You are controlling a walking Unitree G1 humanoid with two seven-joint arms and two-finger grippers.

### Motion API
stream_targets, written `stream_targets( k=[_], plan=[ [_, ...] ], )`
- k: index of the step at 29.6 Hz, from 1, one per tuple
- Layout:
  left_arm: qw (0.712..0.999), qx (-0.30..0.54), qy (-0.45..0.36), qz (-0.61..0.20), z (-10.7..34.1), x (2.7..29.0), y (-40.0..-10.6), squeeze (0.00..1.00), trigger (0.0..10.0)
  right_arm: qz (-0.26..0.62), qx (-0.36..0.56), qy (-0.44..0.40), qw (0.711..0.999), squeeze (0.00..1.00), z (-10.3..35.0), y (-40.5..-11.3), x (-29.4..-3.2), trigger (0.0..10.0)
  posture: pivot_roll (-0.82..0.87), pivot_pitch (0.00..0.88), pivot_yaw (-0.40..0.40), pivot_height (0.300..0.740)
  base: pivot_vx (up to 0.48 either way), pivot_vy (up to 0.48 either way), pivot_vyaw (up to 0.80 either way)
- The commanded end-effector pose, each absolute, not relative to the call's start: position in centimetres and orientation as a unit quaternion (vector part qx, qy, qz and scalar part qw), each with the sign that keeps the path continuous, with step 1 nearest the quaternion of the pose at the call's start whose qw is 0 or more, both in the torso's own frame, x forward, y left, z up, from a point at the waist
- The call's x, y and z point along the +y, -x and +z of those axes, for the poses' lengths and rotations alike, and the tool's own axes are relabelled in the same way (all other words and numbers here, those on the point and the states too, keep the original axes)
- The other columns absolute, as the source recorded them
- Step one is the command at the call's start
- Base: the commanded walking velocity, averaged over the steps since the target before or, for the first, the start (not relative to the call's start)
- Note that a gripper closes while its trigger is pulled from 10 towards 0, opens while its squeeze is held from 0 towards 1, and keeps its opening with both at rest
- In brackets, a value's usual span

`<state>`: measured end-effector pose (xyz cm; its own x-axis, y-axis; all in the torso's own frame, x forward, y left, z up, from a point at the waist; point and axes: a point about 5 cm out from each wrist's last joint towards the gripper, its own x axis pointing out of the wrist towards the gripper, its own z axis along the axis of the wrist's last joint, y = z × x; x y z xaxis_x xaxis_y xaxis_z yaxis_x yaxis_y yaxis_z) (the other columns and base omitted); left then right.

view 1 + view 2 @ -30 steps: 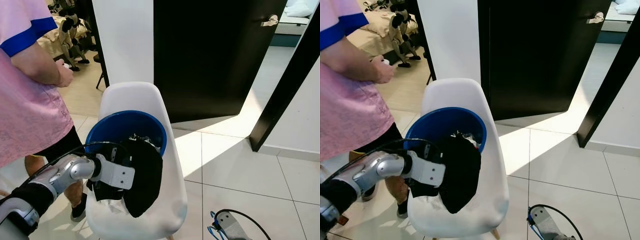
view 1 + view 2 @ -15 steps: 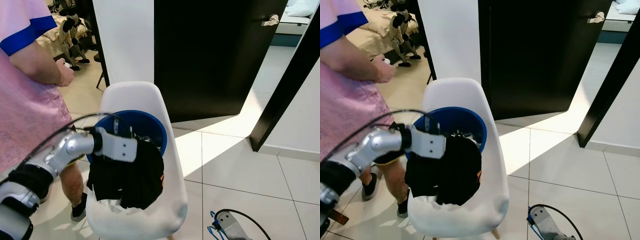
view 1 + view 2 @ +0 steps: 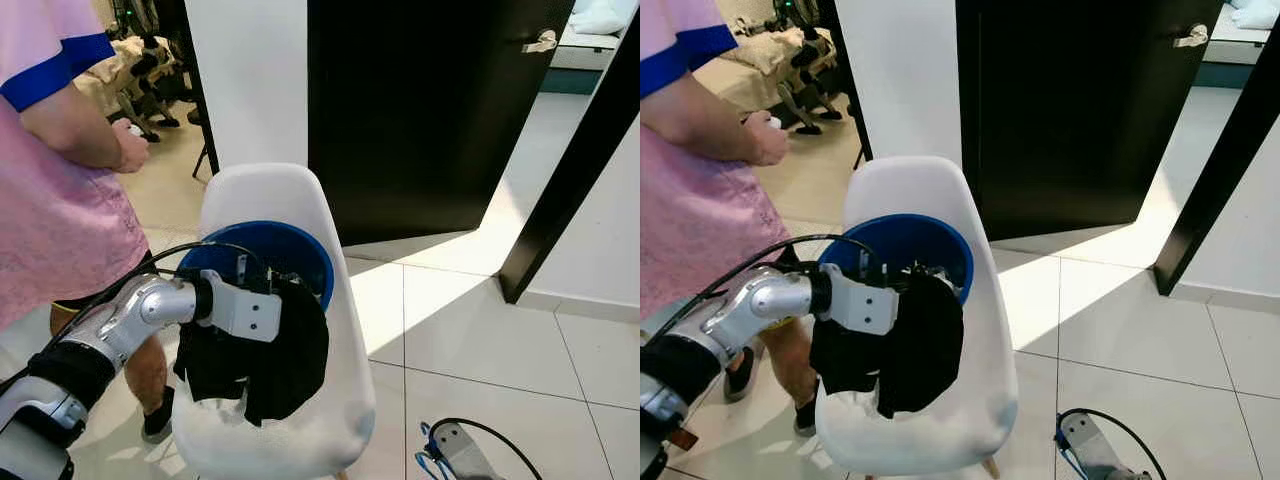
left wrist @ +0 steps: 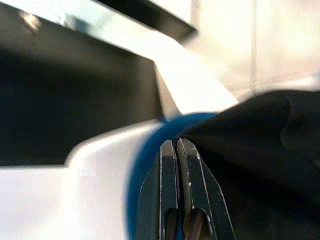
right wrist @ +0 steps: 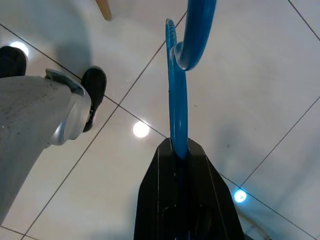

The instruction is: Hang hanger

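A blue plastic hanger (image 5: 176, 90) points down at the tiled floor, and my right gripper (image 5: 179, 150) is shut on its stem. That gripper also shows low at my right side (image 3: 440, 455). My left gripper (image 4: 176, 145) has its fingers pressed together at the edge of a black garment (image 3: 290, 350). It holds the garment up over the front rim of a blue basket (image 3: 300, 240) that sits on a white chair (image 3: 260, 190). The garment hangs down over the chair seat and hides the left fingertips in the eye views.
A person in a pink shirt (image 3: 60, 200) stands close on the left of the chair, one shoe (image 3: 155, 420) by its base. A black door (image 3: 420, 110) and a dark door frame (image 3: 570, 170) stand behind. Tiled floor (image 3: 480, 330) lies to the right.
My left gripper lifted the black garment up from the chair seat, then came down a little. The right arm and the hanger have not moved.
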<state>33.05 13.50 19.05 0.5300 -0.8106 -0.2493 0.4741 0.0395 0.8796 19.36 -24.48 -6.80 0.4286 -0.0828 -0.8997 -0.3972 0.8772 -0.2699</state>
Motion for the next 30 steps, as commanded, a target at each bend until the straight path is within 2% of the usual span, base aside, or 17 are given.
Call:
stream_targets(
  k=[1,2,3,6,7,9,13,14,16,20,21,23,24,25,27,28,30],
  plan=[
    [0.72,-0.174,-0.515,-0.431,20.8,14.1,-33.6,0.0,2.4,0.1,0.526,0.23,0.813,0.0,-6.9,-19.3,-24.4,10.0,-0.06,0.059,0.014,0.74,0.0,0.0,0.0],
    [0.735,-0.18,-0.524,-0.39,22.4,15.3,-34.5,0.0,1.6,0.099,0.526,0.229,0.813,0.0,-6.9,-19.3,-24.4,10.0,-0.06,0.059,0.016,0.74,0.0,0.0,0.0],
    [0.735,-0.18,-0.524,-0.39,22.4,15.3,-34.5,0.0,1.6,0.099,0.526,0.229,0.813,0.0,-6.9,-19.3,-24.4,10.0,-0.06,0.059,0.016,0.74,0.0,0.0,0.0],
    [0.772,-0.17,-0.554,-0.262,26.3,20.0,-36.1,0.0,0.7,0.099,0.525,0.228,0.814,0.0,-6.9,-19.3,-24.4,10.0,-0.06,0.058,0.018,0.74,0.0,0.0,0.0],
    [0.772,-0.17,-0.554,-0.262,26.3,20.0,-36.1,0.0,0.7,0.099,0.525,0.228,0.814,0.0,-6.9,-19.3,-24.4,10.0,-0.06,0.058,0.018,0.74,0.0,0.0,0.0],
    [0.789,-0.157,-0.566,-0.182,28.4,23.6,-36.0,0.0,1.2,0.098,0.524,0.228,0.814,0.0,-6.8,-19.3,-24.4,10.0,-0.05,0.056,0.015,0.74,0.0,0.0,0.0],
    [0.795,-0.154,-0.565,-0.158,29.2,24.8,-35.6,0.0,1.3,0.098,0.524,0.228,0.814,0.0,-6.8,-19.4,-24.4,10.0,-0.05,0.055,0.014,0.74,0.0,0.0,0.0],
    [0.804,-0.152,-0.554,-0.153,29.9,25.7,-34.8,0.0,2.3,0.099,0.524,0.229,0.814,0.0,-6.8,-19.4,-24.4,10.0,-0.05,0.052,0.008,0.74,0.0,0.0,0.0],
    [0.81,-0.151,-0.544,-0.157,30.4,26.2,-34.1,0.0,2.7,0.1,0.524,0.23,0.814,0.0,-6.8,-19.4,-24.4,10.0,-0.05,0.052,0.007,0.74,0.0,0.0,0.0],
    [0.825,-0.154,-0.513,-0.181,31.4,26.5,-32.6,0.0,2.2,0.102,0.525,0.232,0.813,0.0,-6.7,-19.5,-24.5,10.0,-0.04,0.049,0.0,0.74,0.0,0.0,0.0],
    [0.826,-0.161,-0.502,-0.197,31.6,26.2,-32.2,0.0,2.7,0.102,0.525,0.232,0.813,0.0,-6.7,-19.5,-24.5,10.0,-0.04,0.049,0.0,0.74,0.0,0.0,0.0],
    [0.832,-0.17,-0.48,-0.222,31.7,25.5,-31.7,0.0,2.5,0.102,0.525,0.233,0.812,0.0,-6.7,-19.5,-24.5,10.0,-0.04,0.048,-0.002,0.74,0.0,0.0,0.0],
    [0.833,-0.173,-0.444,-0.281,31.3,24.0,-30.9,0.0,2.9,0.103,0.525,0.234,0.812,0.0,-6.7,-19.5,-24.5,10.0,-0.04,0.046,-0.001,0.74,0.0,0.0,0.0],
    [0.833,-0.173,-0.444,-0.281,31.3,24.0,-30.9,0.0,2.9,0.103,0.525,0.234,0.812,0.0,-6.7,-19.5,-24.5,10.0,-0.04,0.046,-0.001,0.74,0.0,0.0,0.0],
    [0.814,-0.151,-0.391,-0.403,29.8,21.2,-28.8,0.0,3.3,0.103,0.525,0.234,0.812,0.0,-6.7,-19.4,-24.5,10.0,-0.04,0.046,0.002,0.74,0.0,0.0,0.0],
    [0.796,-0.125,-0.366,-0.465,28.8,20.1,-27.5,0.0,2.9,0.103,0.525,0.233,0.812,0.0,-6.7,-19.4,-24.5,10.0,-0.05,0.044,0.006,0.74,0.0,0.0,0.0],
    [0.785,-0.107,-0.352,-0.499,28.1,19.5,-26.7,0.0,2.9,0.102,0.525,0.233,0.812,0.0,-6.8,-19.4,-24.5,10.0,-0.05,0.044,0.006,0.74,0.0,0.0,0.0]
  ],
)
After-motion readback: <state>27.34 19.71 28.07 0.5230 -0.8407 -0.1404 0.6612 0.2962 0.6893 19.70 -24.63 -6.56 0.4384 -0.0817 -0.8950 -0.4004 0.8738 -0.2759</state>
